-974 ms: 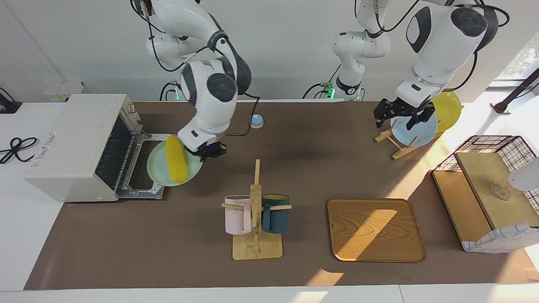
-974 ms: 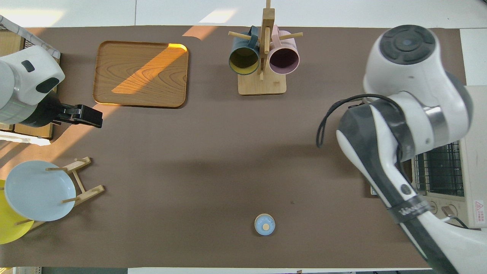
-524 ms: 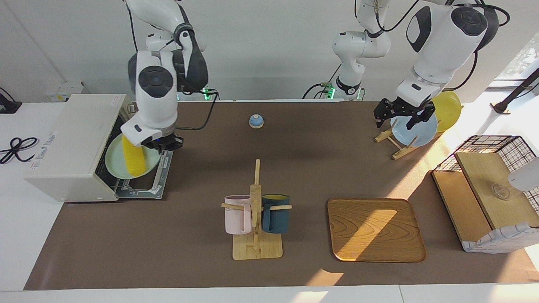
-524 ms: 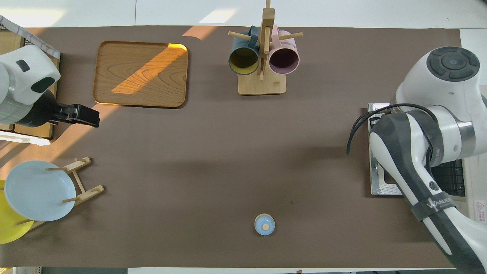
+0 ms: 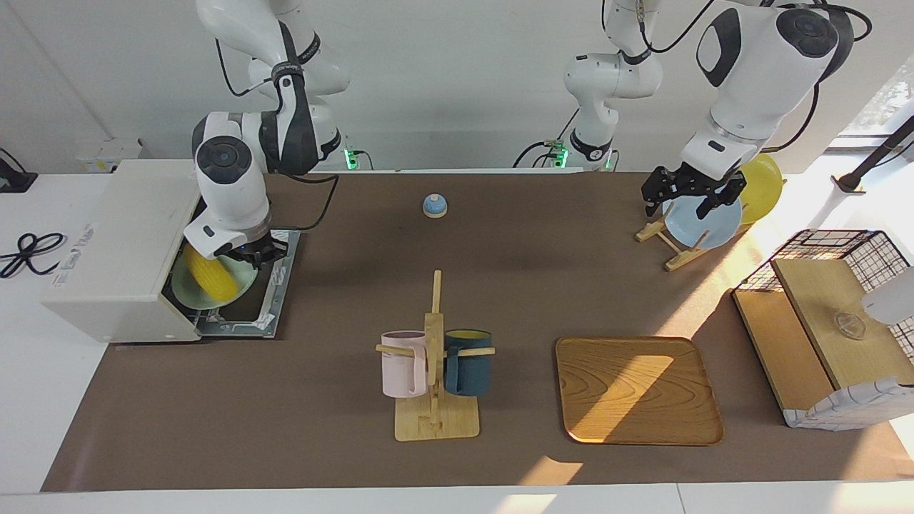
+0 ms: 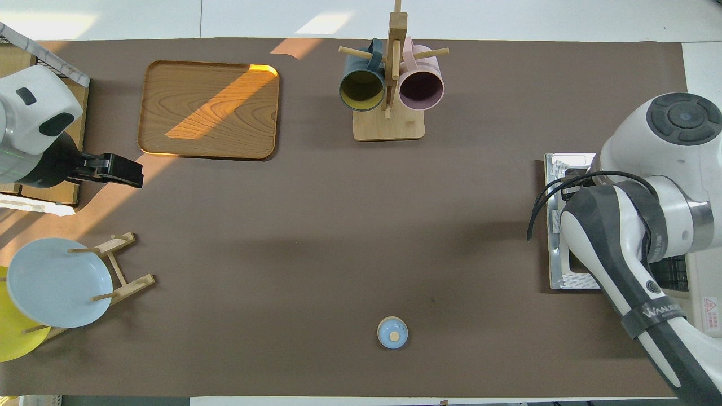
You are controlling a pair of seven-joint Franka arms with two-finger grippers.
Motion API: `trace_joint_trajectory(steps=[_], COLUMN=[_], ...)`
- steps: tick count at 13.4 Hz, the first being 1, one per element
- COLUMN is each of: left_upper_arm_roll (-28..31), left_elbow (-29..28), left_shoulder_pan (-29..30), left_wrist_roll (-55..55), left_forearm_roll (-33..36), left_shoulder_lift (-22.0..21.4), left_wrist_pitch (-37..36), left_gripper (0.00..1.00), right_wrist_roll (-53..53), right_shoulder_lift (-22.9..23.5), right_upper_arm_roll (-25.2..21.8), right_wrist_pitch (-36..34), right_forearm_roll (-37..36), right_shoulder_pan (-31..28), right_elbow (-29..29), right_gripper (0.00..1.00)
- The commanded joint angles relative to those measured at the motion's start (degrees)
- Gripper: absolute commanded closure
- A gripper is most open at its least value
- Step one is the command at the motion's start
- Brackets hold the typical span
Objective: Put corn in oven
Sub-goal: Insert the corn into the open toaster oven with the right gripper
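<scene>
The yellow corn (image 5: 209, 280) lies on a pale green plate (image 5: 247, 280). My right gripper (image 5: 251, 255) is shut on the plate's rim and holds it over the oven's dropped door (image 5: 265, 303). Plate and corn reach partly into the mouth of the off-white oven (image 5: 118, 243), at the right arm's end of the table. In the overhead view the right arm hides the corn and plate, and only the door (image 6: 555, 265) shows. My left gripper (image 5: 689, 202) (image 6: 127, 172) waits open over the mat beside the plate rack, holding nothing.
A wooden rack holds a pale blue plate (image 5: 707, 223) and a yellow plate (image 5: 762, 184). A mug stand (image 5: 433, 357) with two mugs, a wooden tray (image 5: 638, 389), a wire-and-wood basket (image 5: 835, 314) and a small blue knobbed lid (image 5: 435, 205) also sit on the mat.
My right arm swung the plate with the corn from beside the open door into the oven's mouth. The left gripper barely shifted.
</scene>
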Motion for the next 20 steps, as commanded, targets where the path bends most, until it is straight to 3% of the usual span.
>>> trace_joint_trajectory(steps=[1,9,10,12,13,15,16,18,19,20], left_upper_arm_roll=[-0.04,0.04,0.04,0.04,0.04,0.04,-0.04,0.04,0.04,0.04], left_elbow=[-0.9,-0.9,-0.9,-0.9,-0.9,-0.9,-0.9,-0.9,-0.9,-0.9], left_shoulder_pan=[0.03,0.03,0.03,0.03,0.03,0.03,0.03,0.03,0.03,0.03], left_wrist_roll=[0.24,0.24,0.24,0.24,0.24,0.24,0.24,0.24,0.24,0.24], left_forearm_roll=[1.04,1.04,1.04,1.04,1.04,1.04,1.04,1.04,1.04,1.04], left_shoulder_lift=[-1.05,-1.14,-1.14,-1.14,-1.05,-1.05,-1.14,-1.14,-1.05,-1.05], left_wrist_pitch=[0.33,0.33,0.33,0.33,0.33,0.33,0.33,0.33,0.33,0.33], left_gripper=[0.0,0.0,0.0,0.0,0.0,0.0,0.0,0.0,0.0,0.0], right_wrist_roll=[-1.82,-8.59,-8.59,-8.59,-8.51,-7.72,-6.5,-3.43,-1.06,0.79], right_shoulder_lift=[-2.19,-4.39,-4.39,-4.39,-4.39,-4.3,-4.13,-3.6,-3.25,-1.85], right_upper_arm_roll=[0.38,0.38,0.38,0.38,0.38,0.56,0.73,0.74,0.74,0.74], right_wrist_pitch=[1.32,6.86,6.86,6.86,6.86,6.69,6.6,6.94,8.34,10.01], right_forearm_roll=[-0.91,-0.91,-0.91,-0.91,-0.91,-0.91,-0.91,-0.39,1.18,2.5], right_shoulder_pan=[-0.97,-7.83,-7.83,-7.83,-7.83,-6.61,-4.95,-1.26,0.67,2.0], right_elbow=[-2.97,-10.0,-10.0,-10.0,-10.0,-9.48,-9.21,-7.9,-7.81,-7.72], right_gripper=[1.0,1.0,0.93,0.67,0.49,0.45,0.46,0.72,0.94,1.0])
